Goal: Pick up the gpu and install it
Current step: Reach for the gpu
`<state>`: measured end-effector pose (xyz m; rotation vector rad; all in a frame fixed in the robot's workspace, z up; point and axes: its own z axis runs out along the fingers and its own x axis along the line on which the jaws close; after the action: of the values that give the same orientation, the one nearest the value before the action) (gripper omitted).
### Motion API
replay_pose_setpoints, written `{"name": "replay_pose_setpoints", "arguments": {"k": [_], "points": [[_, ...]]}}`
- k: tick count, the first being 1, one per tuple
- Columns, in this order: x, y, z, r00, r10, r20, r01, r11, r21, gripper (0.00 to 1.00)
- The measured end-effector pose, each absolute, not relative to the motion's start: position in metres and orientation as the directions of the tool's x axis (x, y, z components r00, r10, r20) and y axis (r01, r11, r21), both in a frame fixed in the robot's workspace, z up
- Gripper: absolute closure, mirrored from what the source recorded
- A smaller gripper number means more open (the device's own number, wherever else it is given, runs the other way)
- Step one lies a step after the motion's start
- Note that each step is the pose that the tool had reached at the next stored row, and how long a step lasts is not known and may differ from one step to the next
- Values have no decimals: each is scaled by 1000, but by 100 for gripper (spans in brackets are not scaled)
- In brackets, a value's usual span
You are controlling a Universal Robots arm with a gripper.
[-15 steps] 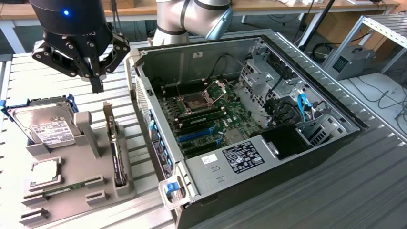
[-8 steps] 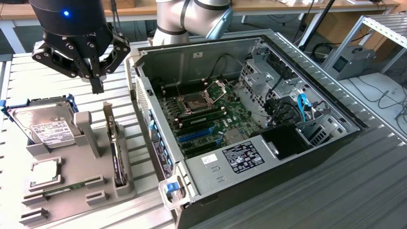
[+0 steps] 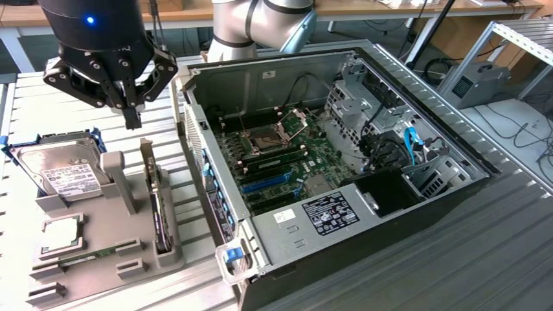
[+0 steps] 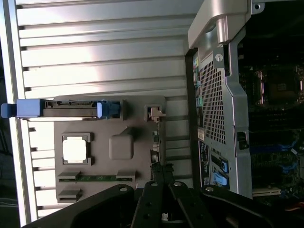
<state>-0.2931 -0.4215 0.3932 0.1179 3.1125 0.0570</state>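
On edge just beside the computer case [image 3: 201, 139]: gpu [image 3: 157, 194], long axis parallel to its perforated wall. Above the bracket end, gripper [image 3: 131, 120] pinched closed, empty.

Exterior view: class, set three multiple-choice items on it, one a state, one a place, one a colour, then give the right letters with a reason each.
1. The gripper is: A wide open; B shut, holding nothing; C shut on a cable.
2. The gpu is: A standing on edge in the grey holder; B lying flat on it; C held by the gripper.
3. The hard drive's side rails are: A blue; B red; C yellow.
Answers: 1 B, closed tight with nothing in it; 2 A, its edge rises from a slot; 3 A, blue shows at both ends.
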Motion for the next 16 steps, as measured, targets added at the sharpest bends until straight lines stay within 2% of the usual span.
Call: {"name": "replay_pose_setpoints", "arguments": {"k": [16], "points": [[-293, -427, 393, -997, 76, -25, 75, 997, 32, 89]]}}
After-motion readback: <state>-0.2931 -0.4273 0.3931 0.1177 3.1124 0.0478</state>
